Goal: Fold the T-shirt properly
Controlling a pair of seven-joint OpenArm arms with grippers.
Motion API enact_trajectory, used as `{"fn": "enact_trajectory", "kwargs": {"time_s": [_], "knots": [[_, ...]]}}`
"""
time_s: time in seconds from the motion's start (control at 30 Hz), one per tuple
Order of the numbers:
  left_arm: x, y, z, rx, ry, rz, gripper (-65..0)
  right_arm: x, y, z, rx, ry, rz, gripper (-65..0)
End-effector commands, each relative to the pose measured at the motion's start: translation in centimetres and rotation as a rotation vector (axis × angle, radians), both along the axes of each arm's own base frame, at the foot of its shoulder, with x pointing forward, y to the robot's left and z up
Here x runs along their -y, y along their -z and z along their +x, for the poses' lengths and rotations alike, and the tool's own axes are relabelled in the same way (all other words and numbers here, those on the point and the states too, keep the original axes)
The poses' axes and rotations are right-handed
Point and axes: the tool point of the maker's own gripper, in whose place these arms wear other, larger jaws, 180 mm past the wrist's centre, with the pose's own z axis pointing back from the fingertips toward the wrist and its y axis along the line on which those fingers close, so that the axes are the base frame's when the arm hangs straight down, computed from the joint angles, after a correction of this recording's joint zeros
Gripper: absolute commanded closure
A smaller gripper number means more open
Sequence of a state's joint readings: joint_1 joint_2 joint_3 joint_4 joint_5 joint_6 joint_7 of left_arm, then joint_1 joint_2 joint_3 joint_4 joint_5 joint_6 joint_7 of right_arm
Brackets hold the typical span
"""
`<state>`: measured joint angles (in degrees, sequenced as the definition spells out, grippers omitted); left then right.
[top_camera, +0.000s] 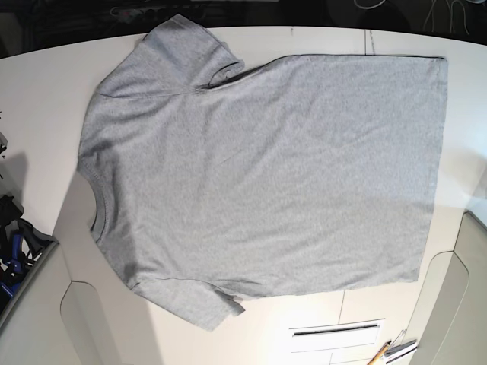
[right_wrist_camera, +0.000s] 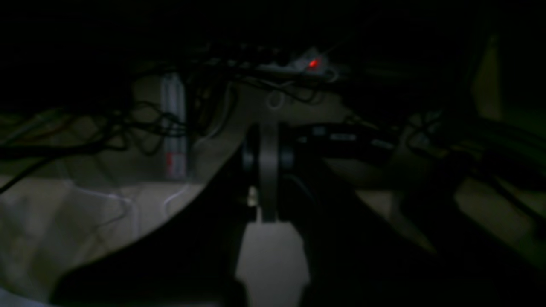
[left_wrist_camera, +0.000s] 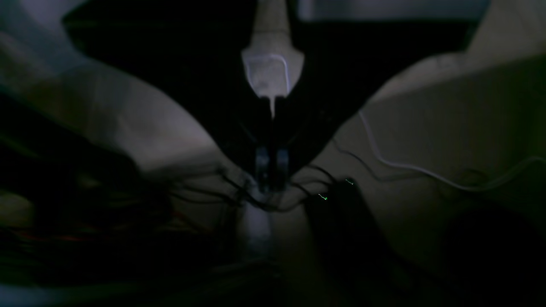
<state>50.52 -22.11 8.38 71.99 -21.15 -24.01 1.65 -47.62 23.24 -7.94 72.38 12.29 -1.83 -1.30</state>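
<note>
T-shirt [top_camera: 266, 175] spread flat and face down across white desk [top_camera: 46, 99], plain heather-grey side up, no lettering, brand or label readable anywhere on it. Ribbed neck [top_camera: 94, 205] at the left edge of the base view, hem [top_camera: 434, 167] running straight down the right side, one short sleeve [top_camera: 179, 53] toward the far edge and the other sleeve [top_camera: 199, 300] toward the near edge, its corner slightly turned. Light creasing near the far sleeve, otherwise smooth. Neither arm over the cloth in the base view; only pale curved panels [top_camera: 445, 304] at the near corners, a white slotted plate [top_camera: 335, 333] just below the hem side, and a blue-and-black fixture [top_camera: 17, 251] at the left margin. Left hand [left_wrist_camera: 271, 168] seen in the very dim left wrist view, closed with its two pads pressed together, holding nothing, pointing down at a tangle of dark cables [left_wrist_camera: 204, 187] and one white cable [left_wrist_camera: 405, 166] on a pale floor. Right hand [right_wrist_camera: 268, 170] likewise closed and empty in the dark right wrist view, with more cables [right_wrist_camera: 128, 128], a red indicator light [right_wrist_camera: 312, 64] on a power strip, and a pale upright post [right_wrist_camera: 174, 128] with a red-marked label too blurred to read.
</note>
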Motion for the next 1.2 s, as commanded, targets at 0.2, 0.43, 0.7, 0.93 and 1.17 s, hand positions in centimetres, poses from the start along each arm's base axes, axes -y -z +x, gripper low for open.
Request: {"fn": "enact_trajectory", "kwargs": {"time_s": [0.2,0.43,0.7,0.93,1.17], "knots": [[0.6,-9.3,-0.3,0.011,0.054,-0.225,0.0,-1.6,-8.2,2.3,0.134,0.055,0.120,0.0],[-4.8,-13.1,6.1,0.111,-0.143,-0.178,0.0,-3.4,-14.1,9.2,0.340,0.205,0.386,0.0],[-9.9,-15.4,10.5,0.214,-0.290,-0.143,0.0,-4.2,-18.4,14.3,0.543,0.420,0.700,0.0],[-10.2,-15.9,11.9,0.241,-0.324,-0.176,0.0,-1.5,-20.4,18.9,0.747,0.559,0.733,0.0],[-10.2,-16.1,13.6,0.282,-0.317,-0.182,0.0,-1.4,-18.3,20.2,0.710,0.586,0.627,0.0]]}}
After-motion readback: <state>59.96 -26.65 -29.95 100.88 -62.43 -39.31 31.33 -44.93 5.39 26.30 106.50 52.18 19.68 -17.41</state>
